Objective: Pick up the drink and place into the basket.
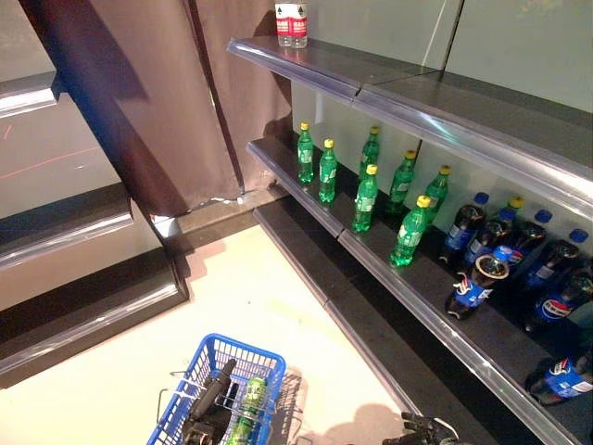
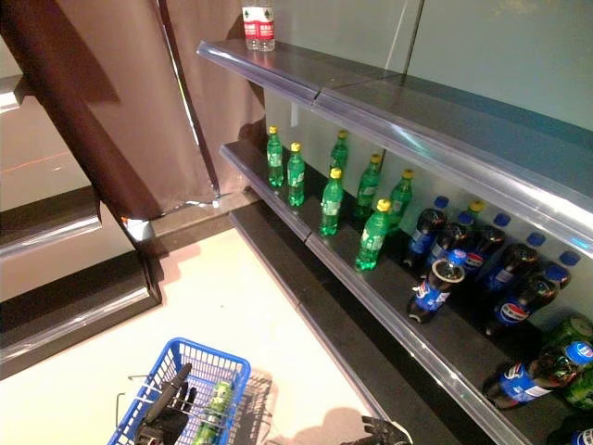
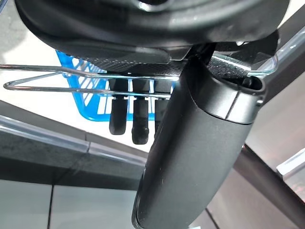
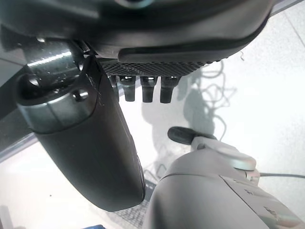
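My left hand [image 1: 208,408] is low at the left and shut on the thin wire handles [image 3: 47,86] of the blue basket [image 1: 211,350], which hangs off the floor. In the left wrist view its fingers [image 3: 138,119] curl over the wires. A green drink [image 1: 252,399] lies inside the basket. My right hand [image 1: 419,432] is low at the bottom edge, near the foot of the shelving. In the right wrist view its fingers [image 4: 147,88] are relaxed and hold nothing.
Green bottles [image 1: 366,199] stand on the middle shelf [image 1: 371,264] at the right, dark cola bottles [image 1: 482,278] further along, one lying down. Clear bottles [image 1: 291,25] stand on the top shelf. A brown curtain [image 1: 157,93] hangs behind; low shelves [image 1: 83,306] at the left.
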